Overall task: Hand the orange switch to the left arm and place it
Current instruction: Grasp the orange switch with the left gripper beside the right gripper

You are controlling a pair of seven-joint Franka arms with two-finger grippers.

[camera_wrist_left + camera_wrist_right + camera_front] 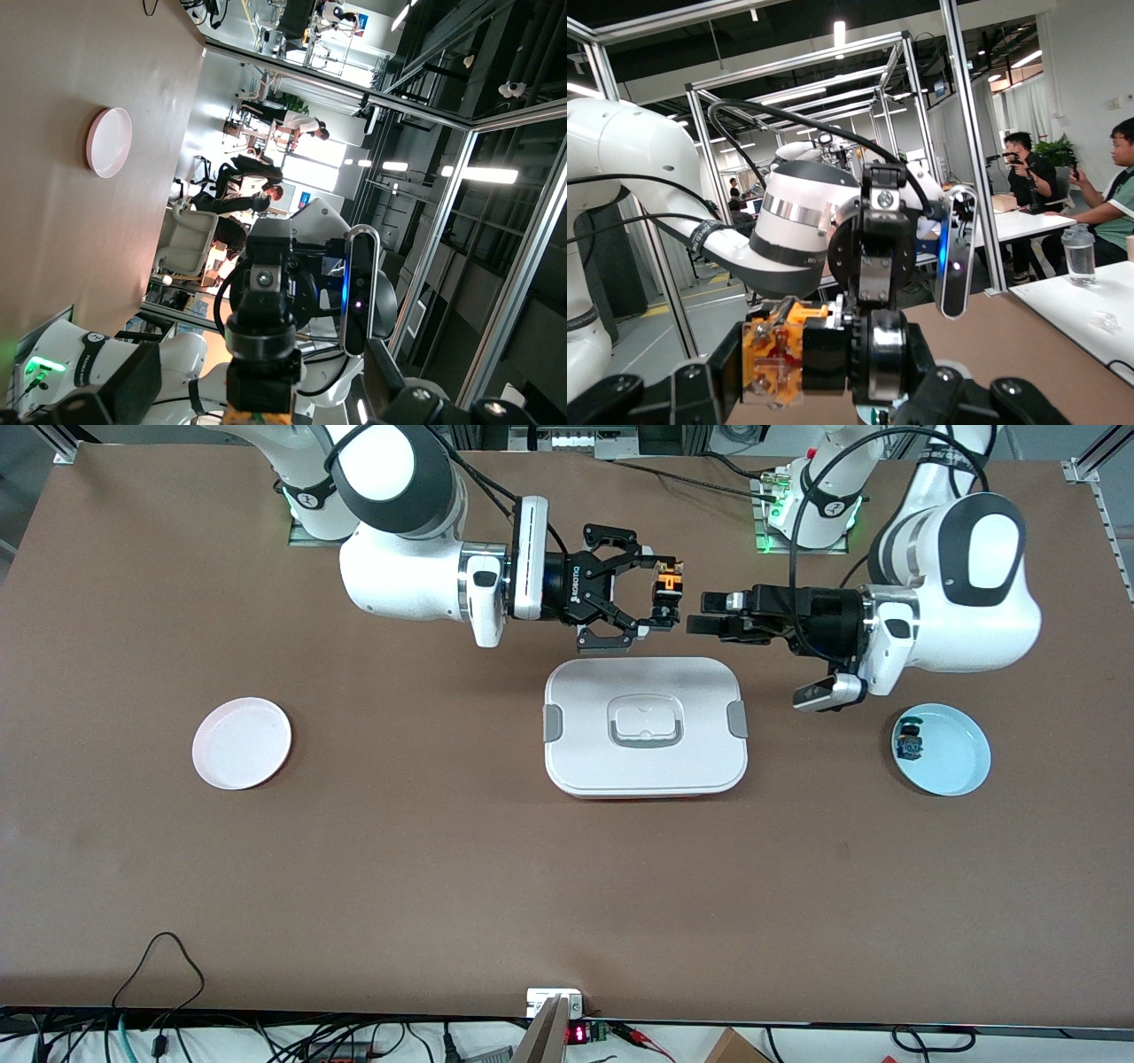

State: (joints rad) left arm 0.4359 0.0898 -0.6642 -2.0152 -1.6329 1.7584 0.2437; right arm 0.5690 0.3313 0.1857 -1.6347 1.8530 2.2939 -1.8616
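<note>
My right gripper (664, 590) is shut on the orange switch (668, 584), a small black body with an orange end, and holds it in the air over the bare table just past the box's edge on the robots' side. In the right wrist view the switch (799, 354) fills the space between that gripper's fingers (700, 390). My left gripper (696, 614) is open, level with the switch and a short gap from it, its tips pointing at it. In the left wrist view the switch (260, 376) sits close between the spread fingers (104, 397). The white box (585, 700) lies shut on the table.
A light blue plate (957, 771) holding a small blue-and-green component (909, 741) sits toward the left arm's end. A pale pink plate (241, 743) sits toward the right arm's end and also shows in the left wrist view (109, 142). Cables run along the table's near edge.
</note>
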